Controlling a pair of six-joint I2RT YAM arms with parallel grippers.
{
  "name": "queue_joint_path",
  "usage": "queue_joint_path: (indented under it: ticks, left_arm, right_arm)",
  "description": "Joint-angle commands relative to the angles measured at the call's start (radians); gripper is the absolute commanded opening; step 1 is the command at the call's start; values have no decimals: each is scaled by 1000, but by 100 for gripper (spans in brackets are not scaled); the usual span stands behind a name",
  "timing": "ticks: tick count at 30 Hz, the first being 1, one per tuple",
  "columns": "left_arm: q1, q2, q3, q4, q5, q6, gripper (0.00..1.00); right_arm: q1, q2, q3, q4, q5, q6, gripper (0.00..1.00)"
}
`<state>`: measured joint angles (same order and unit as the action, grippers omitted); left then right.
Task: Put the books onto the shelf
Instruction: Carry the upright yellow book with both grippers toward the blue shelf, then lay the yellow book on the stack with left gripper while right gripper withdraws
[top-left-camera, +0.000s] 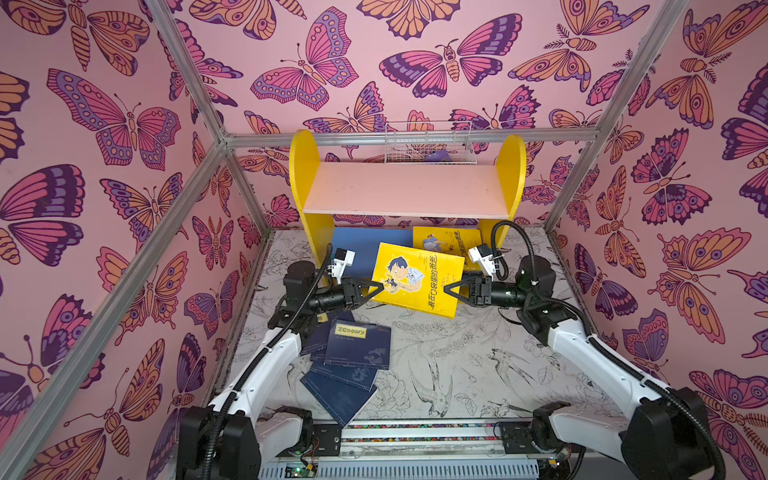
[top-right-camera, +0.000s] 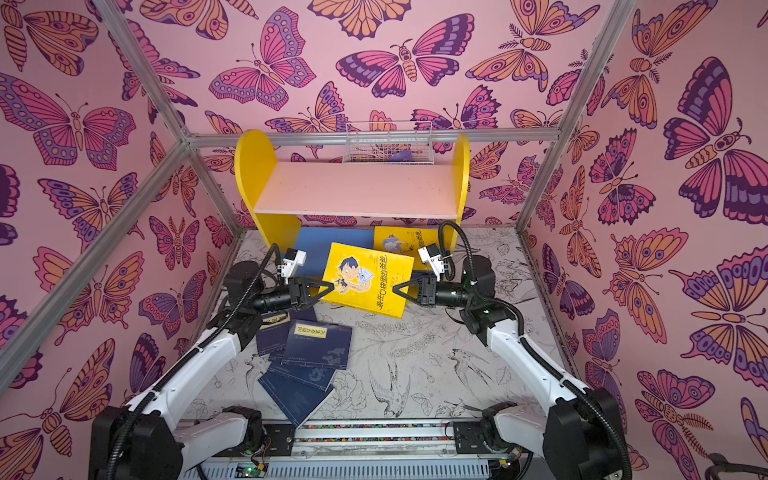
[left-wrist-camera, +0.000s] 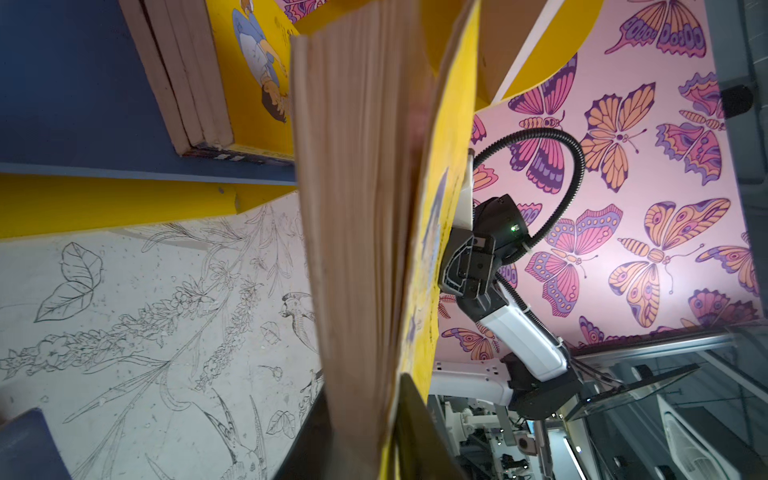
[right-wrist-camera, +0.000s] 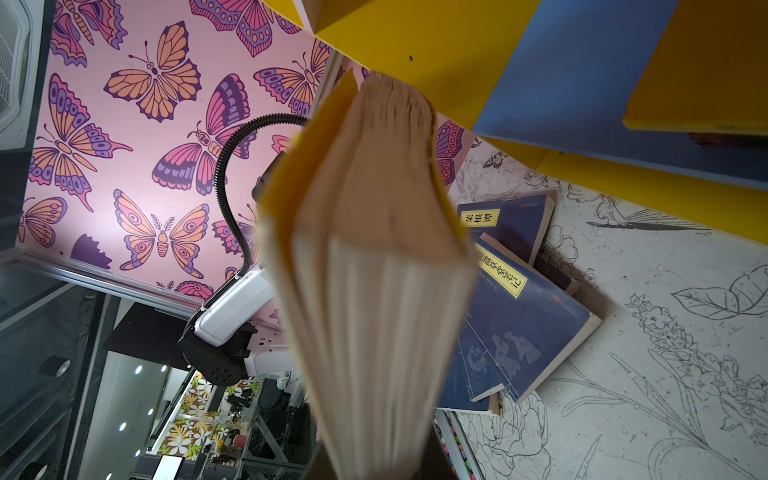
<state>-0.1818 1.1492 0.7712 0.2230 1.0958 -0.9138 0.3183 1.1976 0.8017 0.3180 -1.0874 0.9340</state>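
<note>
You see a yellow paperback (top-left-camera: 415, 282) just in front of the shelf (top-left-camera: 407, 189): a smooth card cover with a faint sheen, and cut page edges of rough cream paper. The shelf is matt painted board, with yellow sides, a faintly speckled pale pink top and a blue base. Further in front of it, navy paperbacks (top-left-camera: 357, 345) show dull, scuffed covers on the bench (top-left-camera: 478, 365), a matt printed sheet. Behind the shelf are a white coated wire basket (top-left-camera: 432, 154) and a brushed metal frame rail (top-left-camera: 552, 134).
</note>
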Motion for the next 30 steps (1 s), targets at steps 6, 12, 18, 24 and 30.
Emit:
queue_joint_path:
  ticks: [6,12,18,24,30]
  left_arm:
    - [-26,-19,11,52,-157,4,0]
    - [-60,29,16,287,-352,-101,0]
    - [-154,195,131,289,-489,-84,0]
    - [-237,359,299,304,-516,-61,0]
    - [-272,469,398,308,-535,-67,0]
  right_arm:
    - [-15,-5,113,-152,123,-164,32]
    - [-122,-211,42,-323,568,-189,51]
    - [-216,-326,42,-486,657,-249,50]
    - [-234,-354,15,-517,631,-250,48]
    - [-238,-366,4,-531,620,-254,48]
